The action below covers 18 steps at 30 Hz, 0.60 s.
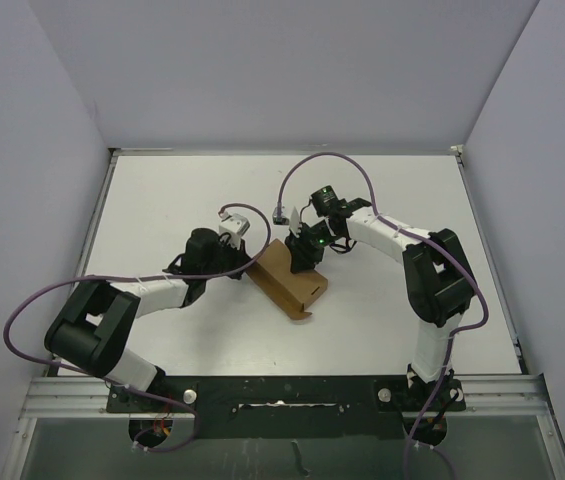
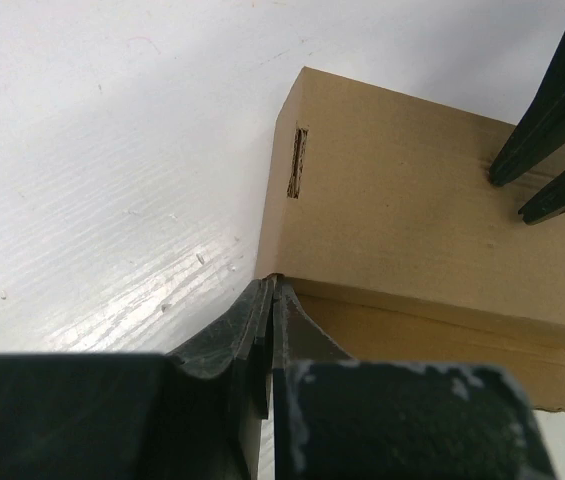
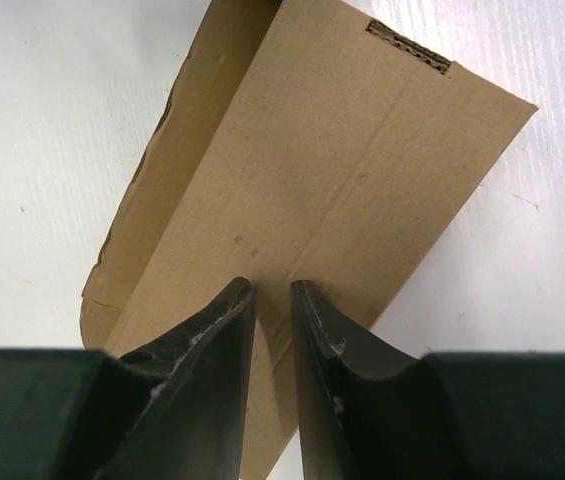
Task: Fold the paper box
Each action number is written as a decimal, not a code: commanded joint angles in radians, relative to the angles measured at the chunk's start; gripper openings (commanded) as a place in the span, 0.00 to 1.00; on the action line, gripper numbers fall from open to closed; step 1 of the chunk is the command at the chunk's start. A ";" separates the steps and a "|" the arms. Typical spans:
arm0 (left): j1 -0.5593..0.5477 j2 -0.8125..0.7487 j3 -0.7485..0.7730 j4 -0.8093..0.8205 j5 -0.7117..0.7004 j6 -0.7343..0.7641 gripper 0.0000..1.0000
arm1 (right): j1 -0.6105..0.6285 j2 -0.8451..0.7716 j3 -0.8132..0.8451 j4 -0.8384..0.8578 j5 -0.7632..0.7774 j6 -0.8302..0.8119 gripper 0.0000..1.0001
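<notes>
Right tool (image 3: 269,288) tips on paper box (image 3: 362,170)

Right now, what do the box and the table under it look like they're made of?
The paper box: brown corrugated cardboard, matte; fluting shows in the cut slot. The table: white, possibly painted or laminated board, slightly glossy; soft glare and faint grain lines show.

Bright, even light from above, soft shadows. Glare on the table (image 2: 152,300) left of the fingers (image 2: 247,330). Finger bases blurred in both wrist views.
</notes>
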 commanded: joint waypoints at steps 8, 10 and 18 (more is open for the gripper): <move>0.012 -0.152 -0.011 -0.006 0.002 -0.145 0.16 | 0.015 0.045 -0.008 -0.003 0.039 -0.002 0.25; 0.015 -0.207 -0.034 -0.029 -0.008 -0.176 0.19 | 0.015 0.041 -0.008 -0.003 0.035 -0.001 0.25; 0.018 -0.399 -0.122 -0.147 -0.006 -0.325 0.23 | 0.008 0.007 -0.006 -0.003 -0.008 0.006 0.27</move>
